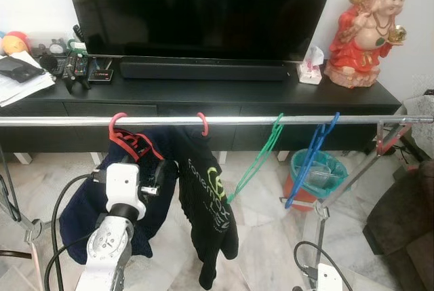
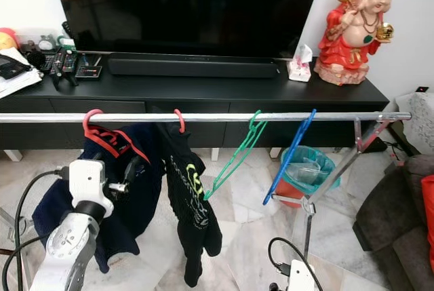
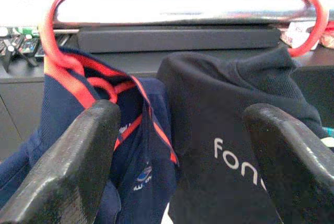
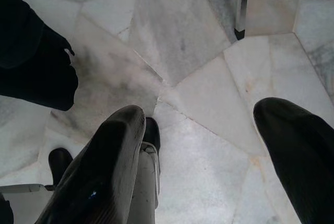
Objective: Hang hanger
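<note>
The red plastic hanger carrying a navy sports shirt with red trim [image 1: 123,143] already has its hook over the horizontal silver metal rail [image 1: 230,120], at about 10 o'clock in the head views. It looks light; the hook and neck seem stiff, while the shirt is soft and will swing and slide (best held at the neck just under the hook, not by the cloth). The left gripper [image 3: 180,161] sits just below and in front of it, at 6 o'clock from the hook, fingers [image 3: 68,166] spread wide and empty. A black printed T-shirt on a second red hanger [image 1: 207,196] hangs just beside it at 3 o'clock. The right gripper [image 4: 209,156] hangs low over the marble floor [image 4: 203,104], spread apart, holding nothing
</note>
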`<state>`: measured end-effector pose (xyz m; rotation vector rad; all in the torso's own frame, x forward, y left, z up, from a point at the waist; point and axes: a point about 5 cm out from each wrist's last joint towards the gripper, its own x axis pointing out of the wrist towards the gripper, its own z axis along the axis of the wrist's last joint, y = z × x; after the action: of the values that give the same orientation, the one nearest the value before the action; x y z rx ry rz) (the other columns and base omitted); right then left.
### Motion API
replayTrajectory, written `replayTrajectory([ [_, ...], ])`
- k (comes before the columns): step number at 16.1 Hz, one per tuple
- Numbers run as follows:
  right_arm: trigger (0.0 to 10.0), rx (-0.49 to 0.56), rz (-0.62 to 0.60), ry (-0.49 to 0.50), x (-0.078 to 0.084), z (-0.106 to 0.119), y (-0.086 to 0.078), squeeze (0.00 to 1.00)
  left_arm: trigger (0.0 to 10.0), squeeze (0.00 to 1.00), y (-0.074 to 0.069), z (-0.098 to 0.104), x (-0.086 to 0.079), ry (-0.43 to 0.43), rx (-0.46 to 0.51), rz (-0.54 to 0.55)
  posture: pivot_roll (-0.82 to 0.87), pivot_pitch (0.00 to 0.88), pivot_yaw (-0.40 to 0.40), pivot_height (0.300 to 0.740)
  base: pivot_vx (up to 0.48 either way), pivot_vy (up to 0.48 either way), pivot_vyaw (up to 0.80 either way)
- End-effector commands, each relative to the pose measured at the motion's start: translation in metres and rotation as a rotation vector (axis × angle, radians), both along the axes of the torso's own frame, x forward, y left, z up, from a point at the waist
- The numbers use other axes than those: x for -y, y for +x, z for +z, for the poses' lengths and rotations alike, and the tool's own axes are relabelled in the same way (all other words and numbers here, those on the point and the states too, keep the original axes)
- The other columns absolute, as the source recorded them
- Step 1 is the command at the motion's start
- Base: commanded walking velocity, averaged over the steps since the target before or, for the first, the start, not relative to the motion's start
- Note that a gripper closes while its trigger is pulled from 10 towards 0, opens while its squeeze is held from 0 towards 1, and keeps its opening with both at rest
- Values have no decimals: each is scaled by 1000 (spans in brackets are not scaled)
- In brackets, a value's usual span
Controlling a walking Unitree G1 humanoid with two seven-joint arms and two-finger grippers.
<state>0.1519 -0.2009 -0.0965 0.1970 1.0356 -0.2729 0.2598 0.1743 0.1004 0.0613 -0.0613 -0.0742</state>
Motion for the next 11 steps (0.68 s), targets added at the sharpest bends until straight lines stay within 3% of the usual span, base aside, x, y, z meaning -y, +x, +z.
replayTrajectory([
  [1,10000,4,-15,-3,2,0,-1,0,10000,0,-1,-5,0,5,-25,4,234,0,-97,736,0,0,0],
  [11,10000,-2,-9,1,1,-1,-3,0,10000,0,0,-5,4,-1,-24,-11,235,0,-91,736,0,0,0],
])
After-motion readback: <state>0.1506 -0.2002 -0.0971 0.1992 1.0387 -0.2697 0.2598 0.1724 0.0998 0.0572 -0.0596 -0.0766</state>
